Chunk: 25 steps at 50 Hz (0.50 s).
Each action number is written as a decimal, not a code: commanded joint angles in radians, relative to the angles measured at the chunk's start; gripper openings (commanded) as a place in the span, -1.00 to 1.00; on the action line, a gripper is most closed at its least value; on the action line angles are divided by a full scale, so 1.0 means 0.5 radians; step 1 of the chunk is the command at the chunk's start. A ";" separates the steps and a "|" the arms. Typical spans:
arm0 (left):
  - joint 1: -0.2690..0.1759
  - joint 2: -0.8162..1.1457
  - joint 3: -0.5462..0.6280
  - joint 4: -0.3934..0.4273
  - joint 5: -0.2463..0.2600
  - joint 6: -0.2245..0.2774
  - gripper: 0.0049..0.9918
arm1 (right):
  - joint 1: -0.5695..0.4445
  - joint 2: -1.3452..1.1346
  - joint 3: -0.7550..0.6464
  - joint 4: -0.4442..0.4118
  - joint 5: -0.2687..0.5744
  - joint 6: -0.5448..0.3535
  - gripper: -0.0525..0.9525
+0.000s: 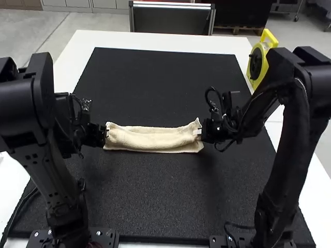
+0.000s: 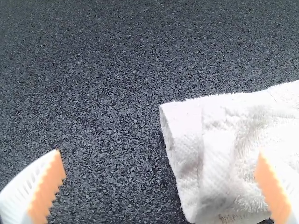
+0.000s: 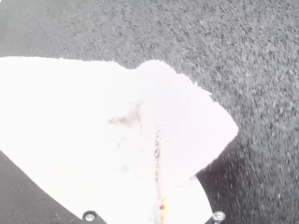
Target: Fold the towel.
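One end of the towel (image 1: 152, 139) is pinched by the right gripper (image 1: 200, 133); beyond, a folded strip, presumably light and limp, is extended to the spread left gripper (image 1: 106, 133), where the layered edge is best grasped.

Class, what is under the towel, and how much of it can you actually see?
Black mat surrounds the towel, right up to its edges. Whatever lies directly beneath is covered and cannot be seen.
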 commanded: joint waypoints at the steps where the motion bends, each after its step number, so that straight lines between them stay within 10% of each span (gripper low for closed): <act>1: 0.024 -0.019 -0.012 0.014 0.011 -0.014 0.93 | 0.018 -0.122 0.099 0.007 -0.075 0.042 -0.94; 25: 0.027 -0.022 -0.033 0.017 -0.041 -0.036 0.93 | 0.224 -0.168 0.166 -0.039 -0.146 0.082 -0.94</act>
